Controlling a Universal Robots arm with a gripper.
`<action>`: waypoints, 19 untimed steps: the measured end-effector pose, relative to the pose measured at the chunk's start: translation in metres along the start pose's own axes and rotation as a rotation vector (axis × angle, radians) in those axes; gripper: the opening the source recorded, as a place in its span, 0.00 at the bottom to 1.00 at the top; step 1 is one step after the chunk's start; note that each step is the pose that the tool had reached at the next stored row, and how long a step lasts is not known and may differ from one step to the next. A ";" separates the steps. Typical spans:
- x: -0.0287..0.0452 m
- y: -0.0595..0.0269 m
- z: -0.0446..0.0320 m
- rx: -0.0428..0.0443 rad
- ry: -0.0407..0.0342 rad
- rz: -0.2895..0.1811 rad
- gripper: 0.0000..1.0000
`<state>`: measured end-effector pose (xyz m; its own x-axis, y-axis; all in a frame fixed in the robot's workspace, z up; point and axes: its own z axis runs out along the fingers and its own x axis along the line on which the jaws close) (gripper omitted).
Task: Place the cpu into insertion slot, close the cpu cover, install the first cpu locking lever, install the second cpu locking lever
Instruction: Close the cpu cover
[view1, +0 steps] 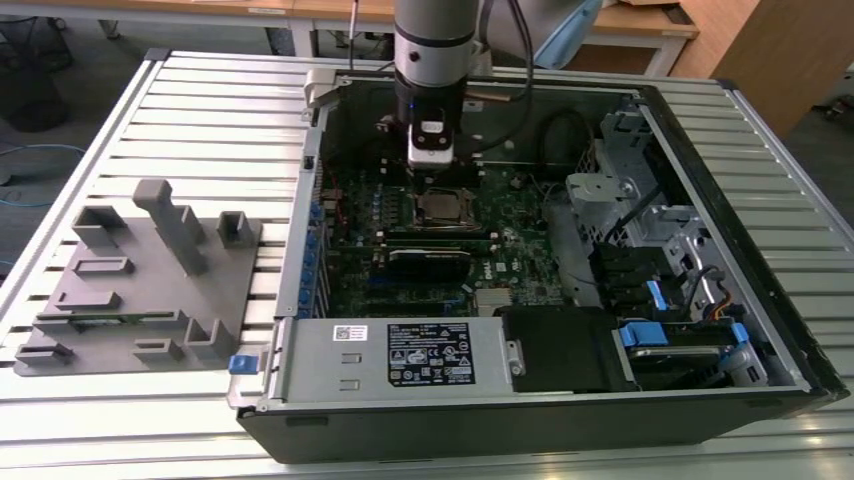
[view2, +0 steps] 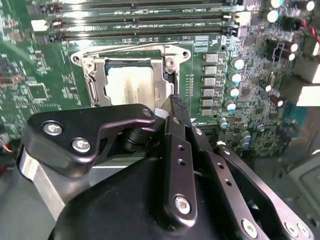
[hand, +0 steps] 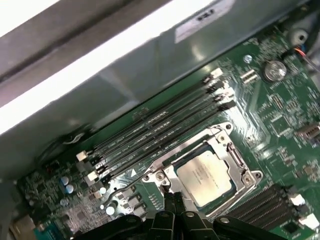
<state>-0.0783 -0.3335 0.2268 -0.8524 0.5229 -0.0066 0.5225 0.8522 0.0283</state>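
The cpu (view2: 129, 84) (hand: 205, 172) (view1: 445, 207) lies flat in the insertion slot (view2: 85, 62) on the green board, its pale metal top showing. Down over it lies the cpu cover (view2: 98, 82) (hand: 235, 156), a silver frame around the chip's edges. A thin wire lever (view2: 130, 48) runs along the socket's side nearest the memory slots. My gripper (view2: 177, 103) (hand: 173, 198) is shut with nothing between its black fingers. Its tip is just off one edge of the socket, close above the board. In the exterior view it (view1: 430, 165) hangs inside the case, just by the socket's left edge.
Long black memory slots (view2: 140, 25) (hand: 160, 127) run beside the socket. Capacitors (view2: 235, 77) stand on its other side. The open case also holds a power supply (view1: 400, 355) in front and a metal drive cage (view1: 641, 200). A grey fixture (view1: 134, 280) sits outside, toward the exterior view's left.
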 end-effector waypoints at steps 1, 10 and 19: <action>0.0000 0.0000 0.0002 -0.0002 0.0005 -0.016 0.11; -0.0002 0.0001 0.0023 -0.0011 0.0047 -0.165 0.11; -0.0005 0.0002 0.0048 -0.0021 0.0090 -0.317 0.11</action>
<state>-0.0777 -0.3335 0.2219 -0.9729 0.2313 -0.0065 0.2310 0.9725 0.0284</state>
